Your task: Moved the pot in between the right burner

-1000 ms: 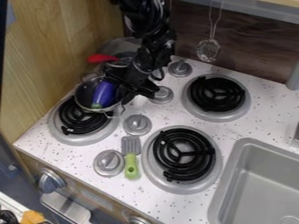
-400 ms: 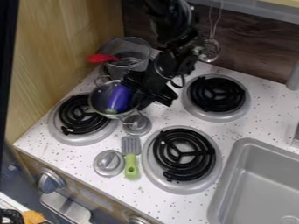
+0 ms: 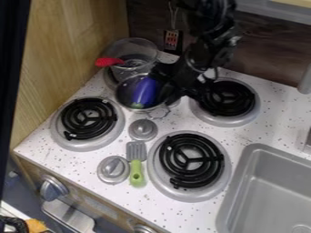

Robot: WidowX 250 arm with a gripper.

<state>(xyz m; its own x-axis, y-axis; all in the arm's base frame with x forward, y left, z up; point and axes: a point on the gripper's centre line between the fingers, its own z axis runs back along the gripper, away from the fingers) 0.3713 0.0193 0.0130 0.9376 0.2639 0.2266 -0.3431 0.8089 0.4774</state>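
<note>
The arm (image 3: 206, 43) hides part of the far right burner (image 3: 227, 98), and the sink (image 3: 259, 149) (the grey one) is cut off

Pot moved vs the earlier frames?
Yes, to the right in view. The pot overlapped the near left burner at first; now it sits clear of it in view, closer to the far right burner.

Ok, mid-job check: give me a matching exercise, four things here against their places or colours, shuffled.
1. Eggplant
2. Spatula
3. Clear container
4. Sink

A. In the view's lower right corner
B. Green handle
C. Inside the pot
D. Near the wooden panel, with a red-handled utensil in it

Pairs: 1-C, 2-B, 3-D, 4-A
</note>
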